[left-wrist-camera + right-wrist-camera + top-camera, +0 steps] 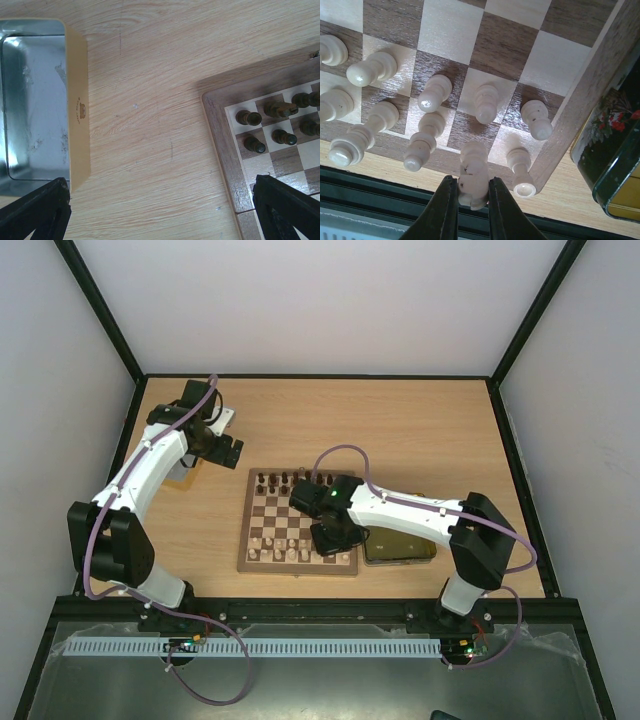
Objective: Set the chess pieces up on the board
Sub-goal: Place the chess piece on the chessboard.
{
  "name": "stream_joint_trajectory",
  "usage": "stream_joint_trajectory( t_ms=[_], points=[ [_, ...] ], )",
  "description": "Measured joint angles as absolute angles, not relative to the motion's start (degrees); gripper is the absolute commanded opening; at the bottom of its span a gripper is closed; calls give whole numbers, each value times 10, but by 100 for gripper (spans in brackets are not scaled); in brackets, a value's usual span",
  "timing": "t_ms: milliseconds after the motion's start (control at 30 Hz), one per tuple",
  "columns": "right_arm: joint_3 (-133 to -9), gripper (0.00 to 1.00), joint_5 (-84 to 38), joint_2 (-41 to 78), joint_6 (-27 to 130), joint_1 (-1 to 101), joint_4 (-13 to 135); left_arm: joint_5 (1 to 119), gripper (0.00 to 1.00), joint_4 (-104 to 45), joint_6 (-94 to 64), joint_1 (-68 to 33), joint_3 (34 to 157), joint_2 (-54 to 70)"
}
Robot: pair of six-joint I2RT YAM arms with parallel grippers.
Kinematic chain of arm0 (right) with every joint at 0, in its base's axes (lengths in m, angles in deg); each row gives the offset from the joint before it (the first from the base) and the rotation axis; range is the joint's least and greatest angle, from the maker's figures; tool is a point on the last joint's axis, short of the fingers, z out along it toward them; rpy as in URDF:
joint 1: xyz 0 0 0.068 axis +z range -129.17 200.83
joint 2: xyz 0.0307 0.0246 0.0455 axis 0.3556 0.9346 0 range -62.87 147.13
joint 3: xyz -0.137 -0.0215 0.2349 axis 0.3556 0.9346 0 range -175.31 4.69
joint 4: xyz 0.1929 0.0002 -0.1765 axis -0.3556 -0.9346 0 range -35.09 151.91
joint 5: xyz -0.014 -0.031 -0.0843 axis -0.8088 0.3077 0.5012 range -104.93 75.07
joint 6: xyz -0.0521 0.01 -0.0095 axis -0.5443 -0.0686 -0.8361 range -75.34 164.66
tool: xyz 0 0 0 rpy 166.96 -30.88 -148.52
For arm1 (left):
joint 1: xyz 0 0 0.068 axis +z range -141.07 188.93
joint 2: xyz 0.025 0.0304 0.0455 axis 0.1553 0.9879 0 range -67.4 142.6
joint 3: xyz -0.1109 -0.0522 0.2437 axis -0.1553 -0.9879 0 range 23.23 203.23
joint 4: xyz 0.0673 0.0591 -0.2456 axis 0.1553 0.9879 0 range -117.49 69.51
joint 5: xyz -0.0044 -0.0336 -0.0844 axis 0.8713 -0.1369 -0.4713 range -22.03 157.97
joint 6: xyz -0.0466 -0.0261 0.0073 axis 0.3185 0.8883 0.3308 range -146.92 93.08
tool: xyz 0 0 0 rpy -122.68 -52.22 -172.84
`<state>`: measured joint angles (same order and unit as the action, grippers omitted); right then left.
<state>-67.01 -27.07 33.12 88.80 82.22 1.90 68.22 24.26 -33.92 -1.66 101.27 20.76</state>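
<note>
The board (pixel 290 525) lies mid-table, with dark chess pieces (pixel 272 481) along its far rows and cream ones (pixel 275 553) along its near rows. My right gripper (pixel 472 192) is shut on a cream knight (pixel 474 177). The knight's base is over the near-row square beside the corner rook (pixel 521 170). Cream pawns (pixel 486 102) stand in the row beyond it. My left gripper (pixel 160 210) hangs open over bare table between a gold tray (pixel 77 105) and the board's corner (pixel 222 145), where dark pieces (pixel 277 107) stand. Nothing is between its fingers.
A dark decorated tin (pixel 398 546) sits against the board's right edge, seen close in the right wrist view as the tin (pixel 610 150). The gold tray (pixel 183 472) lies left of the board under the left arm. The table's black front rail (pixel 380 180) runs just below the board.
</note>
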Motion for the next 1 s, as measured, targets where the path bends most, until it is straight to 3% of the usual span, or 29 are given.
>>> stream_joint_trajectory(
  t_ms=[1000],
  points=[
    [-661,13,-277,349,881,823,33,683,99,243,-339,-17,1013,208]
  ],
)
